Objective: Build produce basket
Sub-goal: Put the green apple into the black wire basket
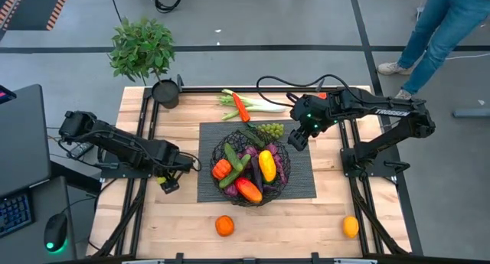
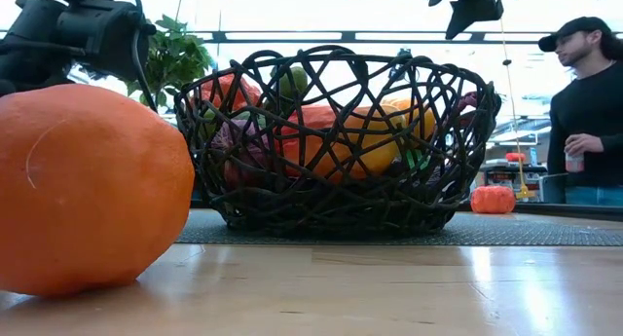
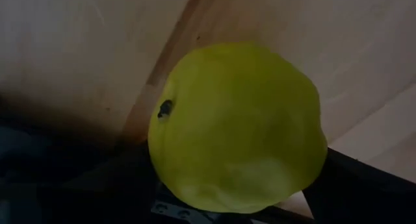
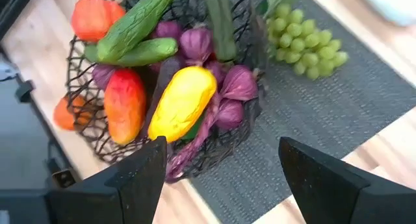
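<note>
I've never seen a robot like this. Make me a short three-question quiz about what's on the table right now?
1. True or false: the basket is empty.
2. Where are the green grapes: A) in the basket, B) on the grey mat beside it, C) on bare wood?
3. What fruit sits right at the left gripper?

Key:
1. False; it holds cucumbers, peppers and eggplants.
2. B.
3. A yellow-green apple or pear. The right gripper, open, hovers near the grapes.

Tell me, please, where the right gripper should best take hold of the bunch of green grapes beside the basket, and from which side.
Probably from above, across the bunch's narrow width near its middle. The green grapes lie flat on the dark mat, just outside the wire basket; coming down on the side away from the basket likely keeps the right gripper, open above the mat, clear of the wire.
</note>
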Available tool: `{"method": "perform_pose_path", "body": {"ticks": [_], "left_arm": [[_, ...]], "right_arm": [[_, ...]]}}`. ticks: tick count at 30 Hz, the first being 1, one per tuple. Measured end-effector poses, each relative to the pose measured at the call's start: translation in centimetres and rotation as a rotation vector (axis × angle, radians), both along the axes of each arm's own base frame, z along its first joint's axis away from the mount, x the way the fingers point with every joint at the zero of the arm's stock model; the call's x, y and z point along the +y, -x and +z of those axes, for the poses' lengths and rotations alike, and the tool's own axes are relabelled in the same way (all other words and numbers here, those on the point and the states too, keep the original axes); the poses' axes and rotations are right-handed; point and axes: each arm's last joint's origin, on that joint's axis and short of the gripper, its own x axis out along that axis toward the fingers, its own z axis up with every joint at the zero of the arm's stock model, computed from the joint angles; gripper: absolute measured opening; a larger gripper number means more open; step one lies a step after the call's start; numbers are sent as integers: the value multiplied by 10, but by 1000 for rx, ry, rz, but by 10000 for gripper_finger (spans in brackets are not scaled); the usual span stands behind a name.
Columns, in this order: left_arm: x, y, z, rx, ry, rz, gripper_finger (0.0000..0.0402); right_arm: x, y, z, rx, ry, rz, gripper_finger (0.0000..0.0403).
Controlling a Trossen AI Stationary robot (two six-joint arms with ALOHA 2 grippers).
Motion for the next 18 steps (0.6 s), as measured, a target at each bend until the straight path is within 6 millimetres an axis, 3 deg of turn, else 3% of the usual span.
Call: {"method": "perform_pose_path", "body": {"ticks": [8,18], "left_arm": [[-5,-21,27,-75,46,133,310],[1,-53,111,-270,-16,299,310]], "right_arm": [[-2,13,10,-50,-48,-10,297],[-4,27,14,-32,-46,-43,297]]}}
